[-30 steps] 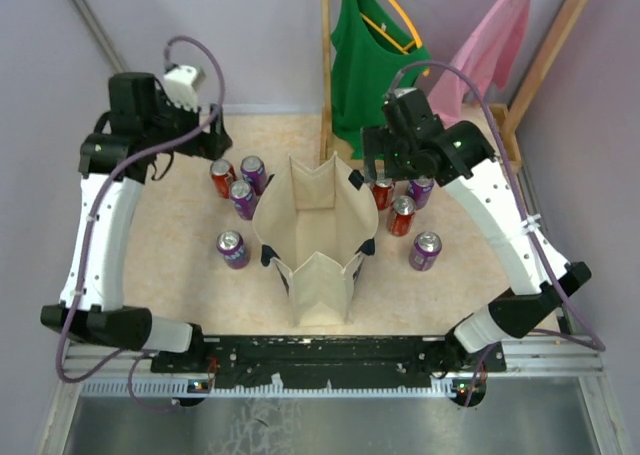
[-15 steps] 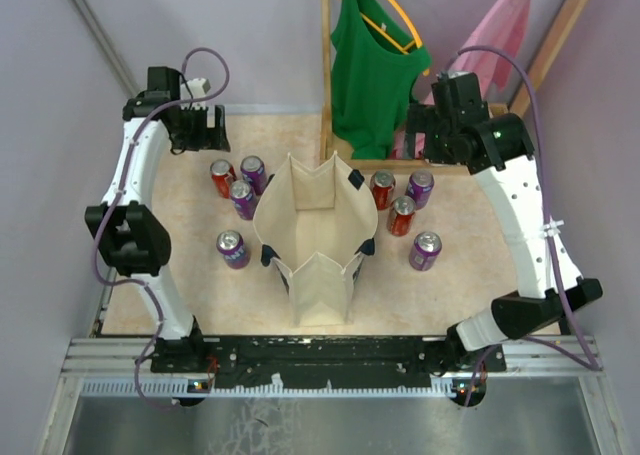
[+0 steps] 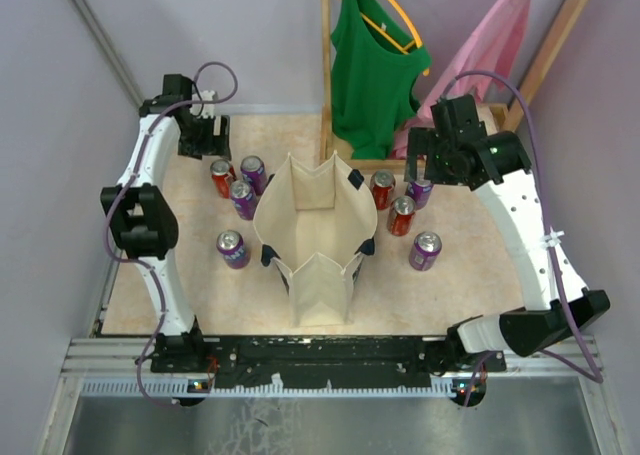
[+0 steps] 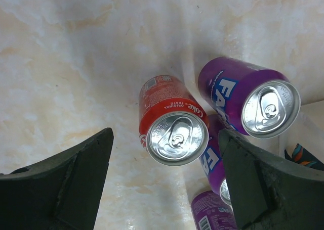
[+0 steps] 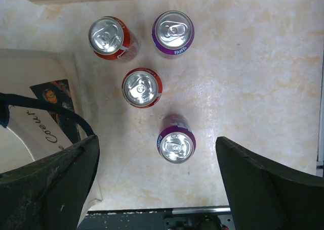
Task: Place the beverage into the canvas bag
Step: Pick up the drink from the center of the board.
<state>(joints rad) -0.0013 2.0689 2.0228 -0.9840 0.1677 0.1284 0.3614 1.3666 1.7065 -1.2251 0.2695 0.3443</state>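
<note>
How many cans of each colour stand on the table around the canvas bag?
Red cans: 3
Purple cans: 5
Total: 8 cans

A robotics lab cell; plain lilac walls (image 3: 250,35) box in a marble-look table (image 3: 210,295) edged by a metal mounting rail (image 3: 330,380).
</note>
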